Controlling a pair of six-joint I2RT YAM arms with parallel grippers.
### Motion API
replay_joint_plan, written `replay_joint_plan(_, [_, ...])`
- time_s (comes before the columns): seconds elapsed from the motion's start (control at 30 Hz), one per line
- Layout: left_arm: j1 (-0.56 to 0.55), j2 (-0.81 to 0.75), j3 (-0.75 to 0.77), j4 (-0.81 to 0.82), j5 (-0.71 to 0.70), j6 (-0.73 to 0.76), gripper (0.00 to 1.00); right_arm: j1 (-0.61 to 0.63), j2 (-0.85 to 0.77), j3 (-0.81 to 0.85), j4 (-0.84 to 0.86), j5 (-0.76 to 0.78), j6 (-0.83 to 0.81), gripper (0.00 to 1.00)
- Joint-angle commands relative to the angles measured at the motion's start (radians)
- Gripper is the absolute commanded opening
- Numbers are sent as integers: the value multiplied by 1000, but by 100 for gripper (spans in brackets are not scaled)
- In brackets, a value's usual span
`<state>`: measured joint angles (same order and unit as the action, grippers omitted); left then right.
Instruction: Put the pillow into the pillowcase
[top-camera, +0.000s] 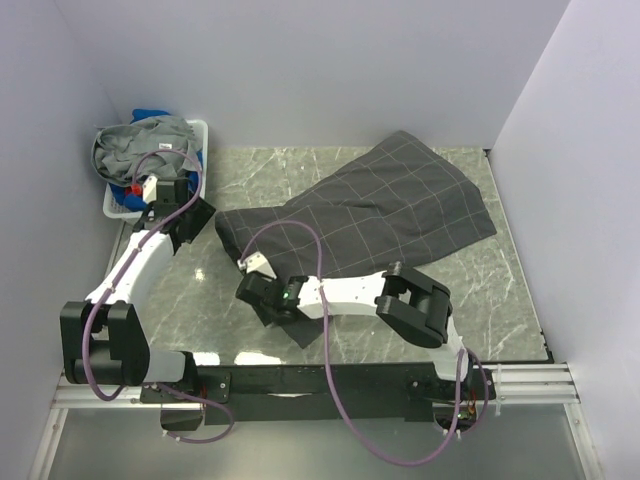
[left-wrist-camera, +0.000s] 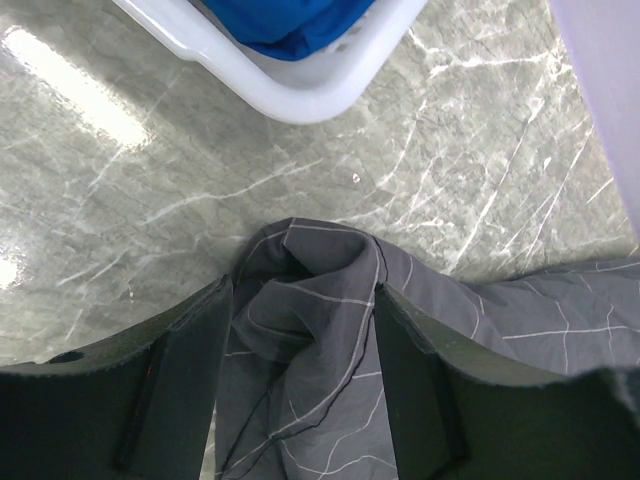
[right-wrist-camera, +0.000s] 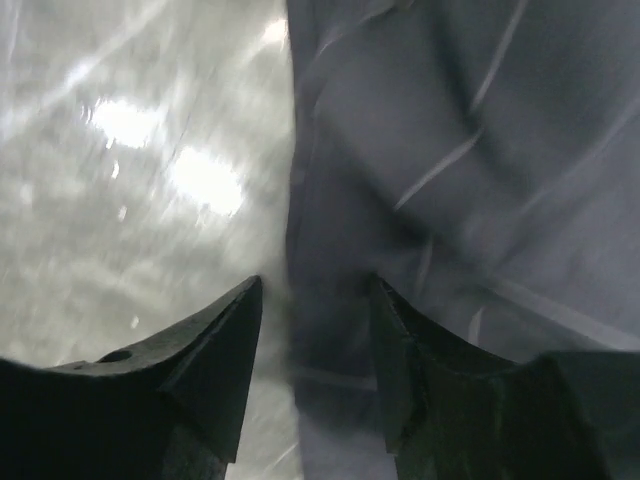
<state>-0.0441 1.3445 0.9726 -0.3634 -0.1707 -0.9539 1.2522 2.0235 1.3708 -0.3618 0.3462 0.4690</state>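
pillowcase (top-camera: 380, 205) lies spread diagonally on the desk (top-camera: 500, 300), far end toward the right-hand back corner, near end pulled to a point toward the left arm. No pillow showing in any view. The far half of the case looks padded, so my read is the pillow is already inside (can't confirm, no cream fabric visible).

left gripper (left-wrist-camera: 305, 290): open and empty above a bunched fold at that near-left corner, cloth below both fingers.

right gripper (right-wrist-camera: 315, 285): down at the near edge of the case, with the hem running up between its fingers. That view is blurred, so I can't tell whether it has actually clamped.

Step in hand looks like the finishing tug or straighten at the open end. Next move needs both grips confirmed on a single layer each, then an even pull so the case slides over without dragging the whole bundle.

White laundry basket (top-camera: 205, 135) with grey and blue cloth sits beside the left gripper. Keep clear of it.
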Motion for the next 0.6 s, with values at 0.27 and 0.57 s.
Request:
replay_joint_plan(0.27, [13, -39, -9, 37, 33, 0, 63, -33, -24, -12, 46, 2, -17, 7])
replay_joint_plan(0.57, [15, -7, -87, 89, 79, -65, 65, -27, -342, -160, -15, 8, 51, 0])
